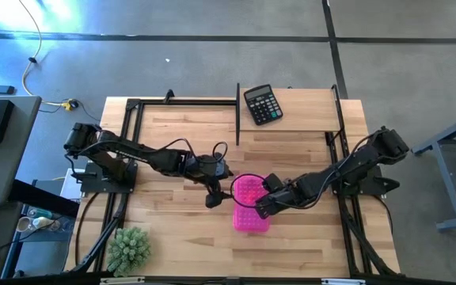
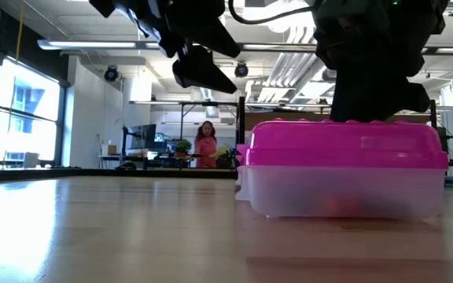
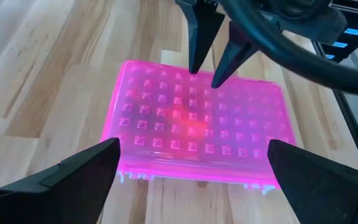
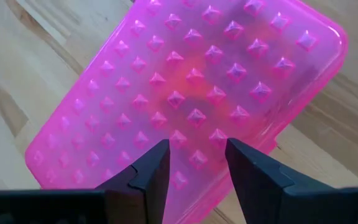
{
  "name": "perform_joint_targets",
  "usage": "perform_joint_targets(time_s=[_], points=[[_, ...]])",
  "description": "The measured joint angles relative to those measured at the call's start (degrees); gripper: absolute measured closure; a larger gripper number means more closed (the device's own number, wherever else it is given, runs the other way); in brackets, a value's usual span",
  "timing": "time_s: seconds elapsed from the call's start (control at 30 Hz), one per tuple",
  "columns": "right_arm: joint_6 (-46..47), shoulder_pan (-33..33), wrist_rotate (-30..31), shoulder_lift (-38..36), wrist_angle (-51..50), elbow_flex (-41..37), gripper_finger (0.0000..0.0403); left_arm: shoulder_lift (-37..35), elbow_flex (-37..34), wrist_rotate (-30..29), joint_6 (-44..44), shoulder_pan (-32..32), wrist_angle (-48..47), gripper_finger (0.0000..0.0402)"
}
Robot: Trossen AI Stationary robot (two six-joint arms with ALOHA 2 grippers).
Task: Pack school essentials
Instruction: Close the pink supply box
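Note:
A clear plastic case [image 1: 250, 204] with a pink studded lid [image 3: 197, 124] lies shut on the wooden table, resting on its clear base [image 2: 340, 196]. Something red shows dimly through the lid [image 4: 191, 68]; otherwise the school essentials are hidden. My right gripper [image 4: 197, 146] points steeply down at the lid, its fingers a narrow gap apart with nothing between them. My left gripper [image 3: 192, 149] hovers wide open above the table just left of the case [image 2: 203, 75], slanting down toward it. My right gripper comes at the lid's top [image 3: 205, 87] from above and from the table's right. Its fingertips [image 3: 194, 70] stand at the studded surface. I cannot tell whether they touch it or hang just above it.
A black calculator [image 1: 263, 104] lies at the far edge of the table. A green spiky plant [image 1: 129, 247] stands at the near left corner. Black frame rails [image 1: 237, 111] run along the far part and both sides. A person [image 2: 206, 145] stands far off in the room.

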Motion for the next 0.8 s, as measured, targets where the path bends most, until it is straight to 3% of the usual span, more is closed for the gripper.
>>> perform_joint_targets(time_s=[0.33, 0.6, 0.8], points=[[-2.7, 0.2, 1.2, -0.5, -3.3, 2.6, 0.0249, 0.0, 0.0, 0.0, 0.0, 0.0, -2.7, 0.0002], [4.5, 0.2, 4.2, -0.9, -17.5, 4.3, 0.0249, 0.0, -0.2, -0.2, 1.5, -1.1, -4.2, 0.0002], [8.1, 0.8, -1.7, -0.5, -19.3, 3.8, 0.0249, 0.1, -0.2, -4.8, 1.5, -2.9, -4.2, 0.0002]])
